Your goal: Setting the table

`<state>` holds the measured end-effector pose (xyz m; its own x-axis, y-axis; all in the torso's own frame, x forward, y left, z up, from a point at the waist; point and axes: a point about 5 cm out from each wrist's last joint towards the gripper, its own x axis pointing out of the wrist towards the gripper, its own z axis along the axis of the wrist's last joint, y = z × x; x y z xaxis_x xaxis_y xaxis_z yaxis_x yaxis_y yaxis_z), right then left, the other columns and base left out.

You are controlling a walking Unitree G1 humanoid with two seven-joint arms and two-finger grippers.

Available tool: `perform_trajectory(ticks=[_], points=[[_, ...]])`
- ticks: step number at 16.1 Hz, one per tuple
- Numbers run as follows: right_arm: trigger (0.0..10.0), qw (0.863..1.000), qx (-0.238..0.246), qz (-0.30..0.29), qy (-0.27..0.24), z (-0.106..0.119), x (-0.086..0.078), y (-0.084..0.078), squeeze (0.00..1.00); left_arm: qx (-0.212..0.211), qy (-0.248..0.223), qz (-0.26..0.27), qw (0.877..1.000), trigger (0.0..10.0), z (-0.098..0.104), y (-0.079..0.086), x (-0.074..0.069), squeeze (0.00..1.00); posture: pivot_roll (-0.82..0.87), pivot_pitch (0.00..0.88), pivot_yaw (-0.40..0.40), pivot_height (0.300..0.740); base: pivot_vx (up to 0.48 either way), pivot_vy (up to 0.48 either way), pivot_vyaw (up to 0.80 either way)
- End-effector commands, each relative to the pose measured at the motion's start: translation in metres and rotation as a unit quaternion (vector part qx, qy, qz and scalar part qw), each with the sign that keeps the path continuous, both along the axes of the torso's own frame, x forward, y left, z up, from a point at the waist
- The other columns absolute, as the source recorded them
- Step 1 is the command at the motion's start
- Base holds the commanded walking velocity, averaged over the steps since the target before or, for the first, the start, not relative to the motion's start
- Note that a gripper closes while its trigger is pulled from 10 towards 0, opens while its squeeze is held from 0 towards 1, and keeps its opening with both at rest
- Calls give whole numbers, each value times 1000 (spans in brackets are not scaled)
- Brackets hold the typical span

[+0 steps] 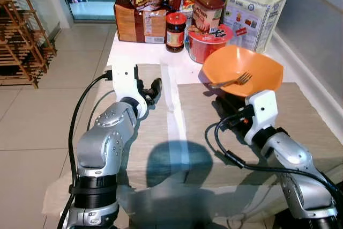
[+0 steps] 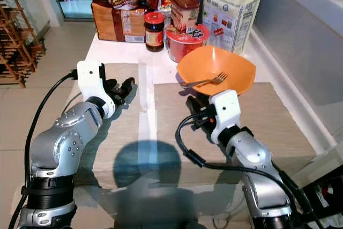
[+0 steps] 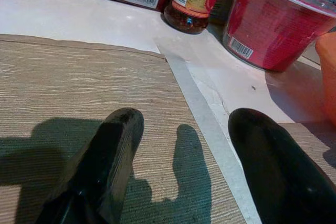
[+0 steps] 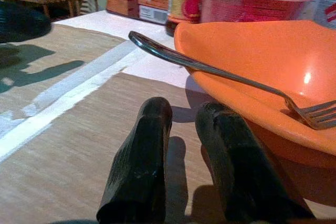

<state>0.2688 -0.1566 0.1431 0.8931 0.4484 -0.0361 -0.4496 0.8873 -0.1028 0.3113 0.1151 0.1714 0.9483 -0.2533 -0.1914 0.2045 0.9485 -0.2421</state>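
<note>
An orange bowl point(image 1: 252, 65) stands at the far edge of the right beige placemat point(image 1: 300, 127), and a metal fork point(image 1: 231, 82) lies in it with its handle sticking out over the rim to the left. My right gripper point(image 1: 220, 105) hovers low over that mat just in front of the bowl, below the fork handle point(image 4: 173, 56). Its fingers point(image 4: 142, 161) are slightly open with nothing between them. My left gripper point(image 1: 152, 90) hovers open over the left beige placemat point(image 1: 150, 132), near the white strip between the mats, holding nothing.
Groceries crowd the back of the table: a red noodle cup point(image 1: 206, 41), a dark jar point(image 1: 175, 31), a brown box point(image 1: 140, 25) and a white bag point(image 1: 254, 9). A wooden rack point(image 1: 19, 36) stands on the floor to the left. A grey wall point(image 1: 316, 30) runs along the right.
</note>
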Motion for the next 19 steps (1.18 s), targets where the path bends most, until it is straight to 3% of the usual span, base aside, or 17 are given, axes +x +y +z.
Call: perform_trajectory(ticks=[1, 8, 11, 12, 14, 17, 19], points=[[10000, 999, -8, -27, -18, 6, 4, -10, 0, -1, -8, -2, 1000, 10000, 4, -2, 2, 0, -97, 0, -7, 740, 0, 0, 0], [10000, 994, -30, -106, -21, 5, -2, -52, 0, -2, -7, -8, 1000, 10000, 4, -4, 2, 0, -104, 0, -4, 740, 0, 0, 0], [10000, 996, -25, -86, -15, 3, -7, -43, 0, -1, -6, -10, 1000, 10000, 4, -5, 2, 0, -115, 0, -2, 740, 0, 0, 0], [10000, 1000, -14, -20, -8, 4, -17, -21, 0, 0, -7, -11, 1000, 10000, 4, -6, 3, 0, -113, 0, -2, 740, 0, 0, 0], [10000, 999, 1, 44, -6, 11, -27, -2, 0, 0, -7, -12, 1000, 10000, 4, -6, 3, 0, -114, 0, -2, 740, 0, 0, 0], [10000, 999, -2, 38, -15, 14, -25, -3, 0, 3, -8, -11, 1000, 10000, 4, -6, 3, 0, -116, 0, -3, 740, 0, 0, 0], [10000, 998, 9, -16, -55, 26, -17, -13, 0, 19, -17, -9, 1000, 10000, 9, -4, 10, 0, -113, 0, -4, 740, 0, 0, 0]])
